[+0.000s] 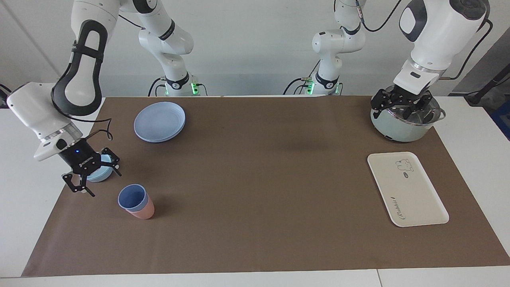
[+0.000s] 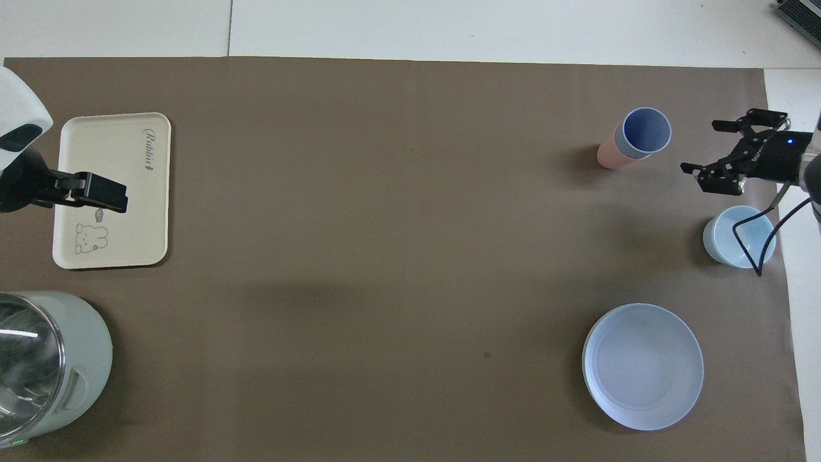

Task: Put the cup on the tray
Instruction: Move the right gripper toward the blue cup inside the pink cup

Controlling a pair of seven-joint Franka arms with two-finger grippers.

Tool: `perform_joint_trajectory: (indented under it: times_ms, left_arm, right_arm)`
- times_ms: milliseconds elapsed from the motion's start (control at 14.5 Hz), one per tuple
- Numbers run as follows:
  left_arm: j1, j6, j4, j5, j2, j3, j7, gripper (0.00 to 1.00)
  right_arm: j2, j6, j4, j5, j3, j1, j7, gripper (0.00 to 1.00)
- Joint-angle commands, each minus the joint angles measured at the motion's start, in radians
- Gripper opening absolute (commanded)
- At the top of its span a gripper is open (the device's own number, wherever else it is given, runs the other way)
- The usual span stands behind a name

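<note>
Currently, cup (image 1: 132, 197): nested in the pink cup (image 1: 142, 210), well apart from tray (image 1: 407, 189).
Handling: likely light, stiff, slick; grip rim wall, lift clear of pink cup.
Right pincer (image 1: 90, 178): released, empty, beside cup.
Left pincer (image 1: 401, 104): released, near tray, waiting.

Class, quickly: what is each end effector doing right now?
Left end effector: open, empty, near the tray.
Right end effector: open, empty, beside the bowl.
</note>
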Motion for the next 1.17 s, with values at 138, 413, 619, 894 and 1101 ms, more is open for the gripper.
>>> perform_joint_trajectory:
  times_ms: [138, 413, 619, 894, 1101]
  left_arm:
    - [-0.007, -0.013, -0.003, -0.005, -0.012, 0.008, 0.016, 1.0]
    - [-0.005, -0.008, -0.003, -0.005, -0.012, 0.008, 0.016, 1.0]
    - [-0.004, -0.013, -0.005, -0.005, -0.012, 0.008, 0.029, 1.0]
    - [-0.007, -0.011, -0.005, -0.005, -0.012, 0.008, 0.029, 1.0]
    - [-0.007, -0.014, -0.003, -0.005, -0.012, 0.008, 0.029, 1.0]
  right_arm:
    - [0.123, -0.1, 0.022, 0.302, 0.012, -0.054, -0.238, 1.0]
    - [0.167, -0.108, 0.024, 0.441, 0.015, -0.031, -0.292, 1.0]
    - [0.201, -0.103, 0.024, 0.59, 0.013, -0.002, -0.398, 1.0]
    - [0.203, -0.086, 0.024, 0.644, 0.013, 0.027, -0.408, 1.0]
    - [0.208, -0.059, 0.025, 0.658, 0.013, 0.041, -0.417, 1.0]
